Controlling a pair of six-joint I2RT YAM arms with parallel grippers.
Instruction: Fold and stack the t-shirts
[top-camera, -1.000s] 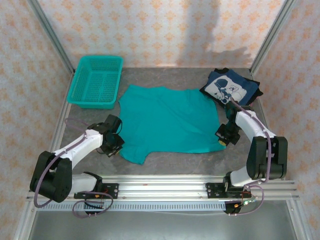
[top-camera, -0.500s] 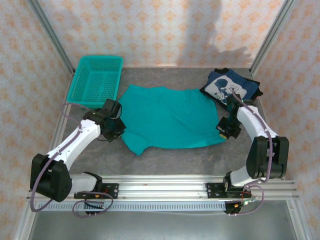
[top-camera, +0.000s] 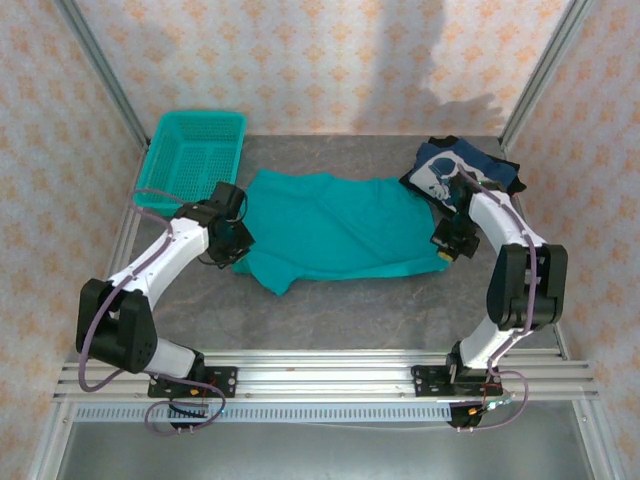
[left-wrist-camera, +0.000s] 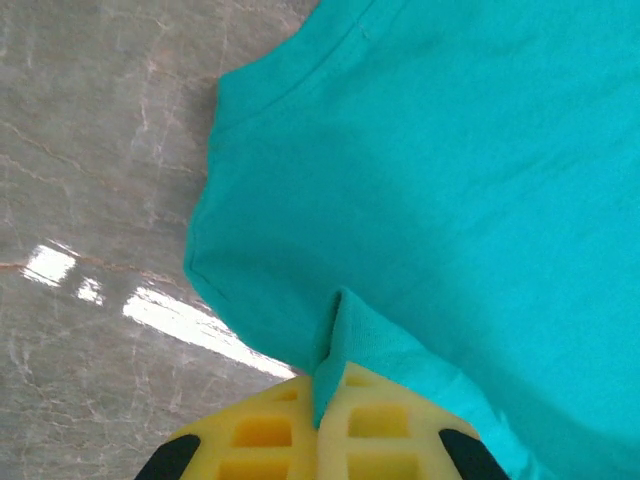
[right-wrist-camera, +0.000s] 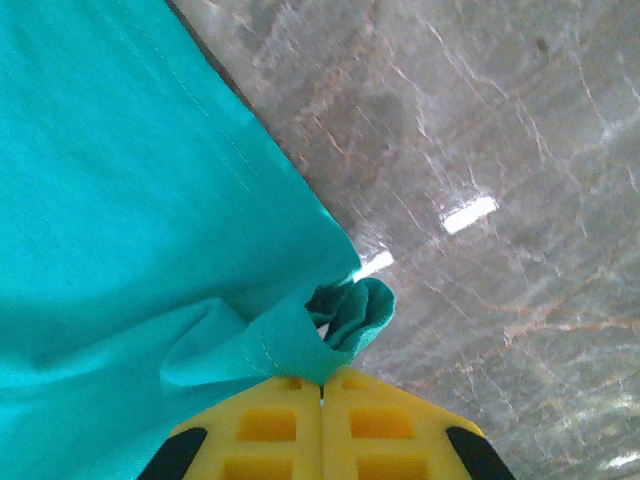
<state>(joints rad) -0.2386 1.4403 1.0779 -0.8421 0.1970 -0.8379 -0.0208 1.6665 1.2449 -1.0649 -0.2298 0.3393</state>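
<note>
Tee (top-camera: 330, 225) pulled back, jaws pinching it.

Grey marbled tabletop (top-camera: 350, 310), pale orange-patterned walls (top-camera: 300, 60), metal corner posts (top-camera: 100, 70), perhaps overhead-light glare (left-wrist-camera: 170, 315).

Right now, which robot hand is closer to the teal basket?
Left. The left gripper pinches the teal shirt close to the basket; the right gripper is across the shirt, by the navy shirt.
</note>
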